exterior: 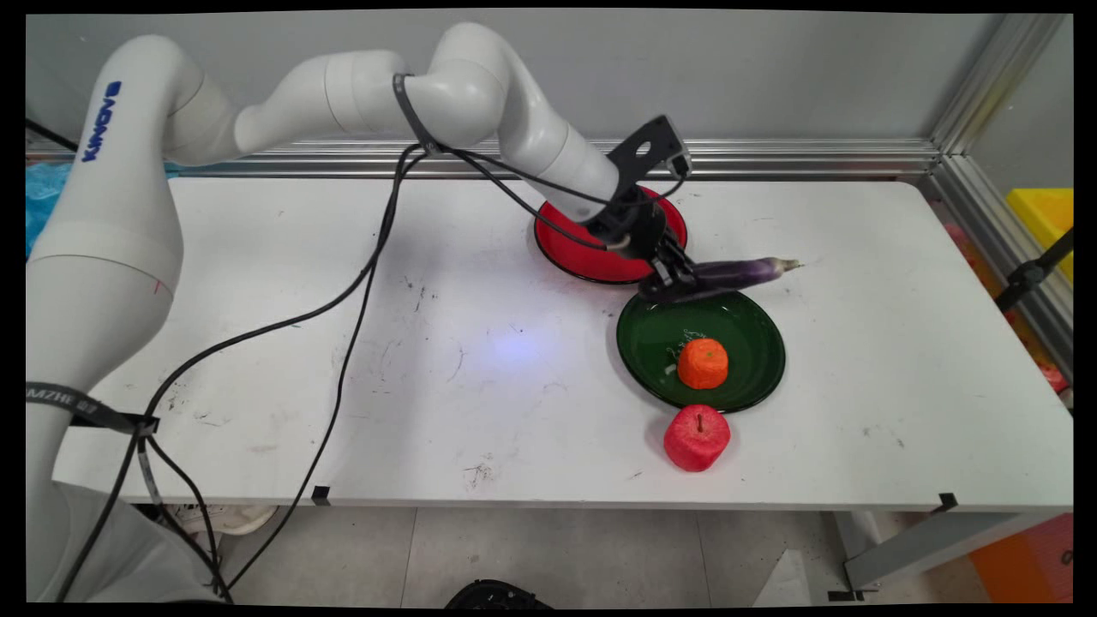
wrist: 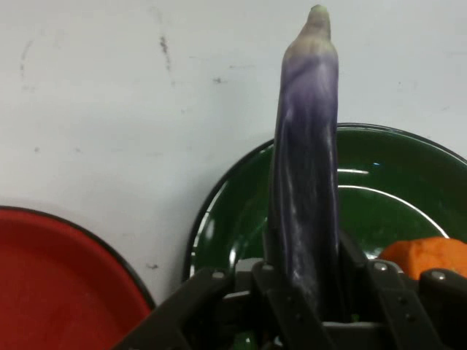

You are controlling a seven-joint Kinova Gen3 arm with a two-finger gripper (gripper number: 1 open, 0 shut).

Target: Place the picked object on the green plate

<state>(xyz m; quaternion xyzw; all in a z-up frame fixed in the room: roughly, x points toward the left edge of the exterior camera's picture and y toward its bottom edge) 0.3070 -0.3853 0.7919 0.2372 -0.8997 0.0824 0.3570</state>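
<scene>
your arm reaches in from the upper left and angles down over the red plate [exterior: 583, 257]. your gripper [exterior: 673, 276] is clamped on the eggplant [exterior: 728, 274], which juts straight out from the fingers, over the far rim of the green plate [exterior: 754, 343]. an orange [exterior: 703, 362] sits on that plate; an apple [exterior: 697, 437] lies just beside its near edge.

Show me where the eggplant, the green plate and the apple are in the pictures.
eggplant [exterior: 737, 272], main view, middle of its purple body.
green plate [exterior: 754, 338], main view, bare inner surface to the right of the orange.
apple [exterior: 696, 439], main view, centre of the red fruit.
</scene>
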